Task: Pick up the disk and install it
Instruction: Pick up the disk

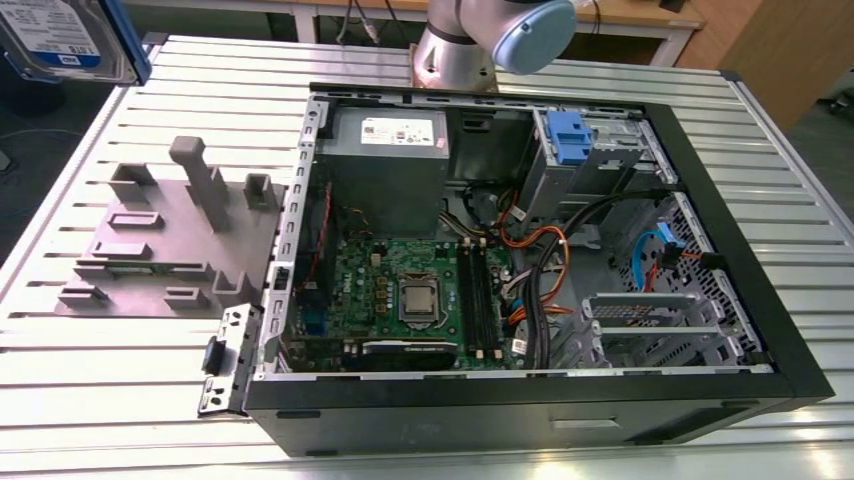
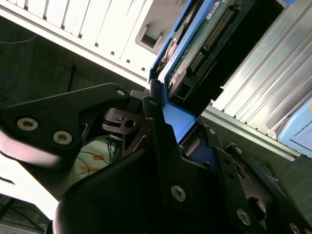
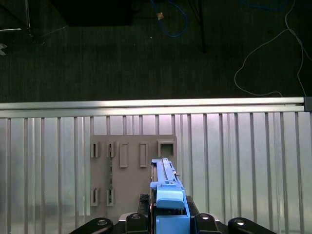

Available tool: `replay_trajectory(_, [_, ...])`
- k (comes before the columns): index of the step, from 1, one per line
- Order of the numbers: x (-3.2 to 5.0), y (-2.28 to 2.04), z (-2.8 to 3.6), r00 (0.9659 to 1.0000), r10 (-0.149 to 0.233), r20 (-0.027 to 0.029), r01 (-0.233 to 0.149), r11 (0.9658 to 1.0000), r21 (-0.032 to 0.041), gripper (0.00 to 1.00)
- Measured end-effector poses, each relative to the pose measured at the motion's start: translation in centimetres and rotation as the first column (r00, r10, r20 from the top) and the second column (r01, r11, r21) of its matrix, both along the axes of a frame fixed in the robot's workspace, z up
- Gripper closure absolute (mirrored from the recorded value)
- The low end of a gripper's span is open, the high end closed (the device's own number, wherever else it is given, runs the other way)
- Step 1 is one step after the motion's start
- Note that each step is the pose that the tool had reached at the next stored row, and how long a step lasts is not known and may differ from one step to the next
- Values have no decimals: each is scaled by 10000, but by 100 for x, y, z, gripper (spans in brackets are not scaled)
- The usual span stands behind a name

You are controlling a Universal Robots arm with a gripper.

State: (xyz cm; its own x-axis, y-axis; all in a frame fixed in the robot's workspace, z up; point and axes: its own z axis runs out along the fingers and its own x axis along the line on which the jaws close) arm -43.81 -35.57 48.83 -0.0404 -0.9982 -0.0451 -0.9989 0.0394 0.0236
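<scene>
The disk (image 1: 56, 38), a labelled drive in its blue carrier, hangs in the air at the exterior view's left, high above the slatted table (image 1: 174, 70) and well apart from the open computer case (image 1: 534, 270). The gripper (image 3: 168, 222) is clamped on the carrier's end, and its fingers (image 2: 158, 122) press the blue frame from both sides. Holding the plastic frame, I judge, spares the drive's circuit board. In the first wrist view the disk stands edge-on above the grey slotted holder (image 3: 131, 165), whose upright slots seem made to present drives edgeways. The case lies on its side with the panel off, its drive bay (image 1: 621, 140) exposed for installation.
</scene>
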Motion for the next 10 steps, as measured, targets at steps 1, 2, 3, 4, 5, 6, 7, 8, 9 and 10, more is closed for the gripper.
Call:
replay_trajectory(1, [0,-10,0,10000,0,-1,0,10000,0,63])
replay_trajectory(2, [0,-22,0,10000,0,0,0,10000,0,63])
replay_trajectory(3, [0,-34,0,10000,0,0,0,10000,0,63])
replay_trajectory(4, [0,-46,0,10000,0,0,0,10000,0,63])
replay_trajectory(5, [-1,-59,-1,10000,-1,1,1,10000,0,63])
replay_trajectory(6, [0,-70,0,10000,-1,0,1,10000,0,63])
replay_trajectory(7, [0,-81,0,10000,0,0,0,10000,0,63])
replay_trajectory(8, [0,-87,0,10000,0,0,0,10000,0,63])
replay_trajectory(9, [0,-89,0,10000,-1,0,1,10000,-1,63])
replay_trajectory(10, [0,-89,0,10000,-2,0,2,10000,0,63])
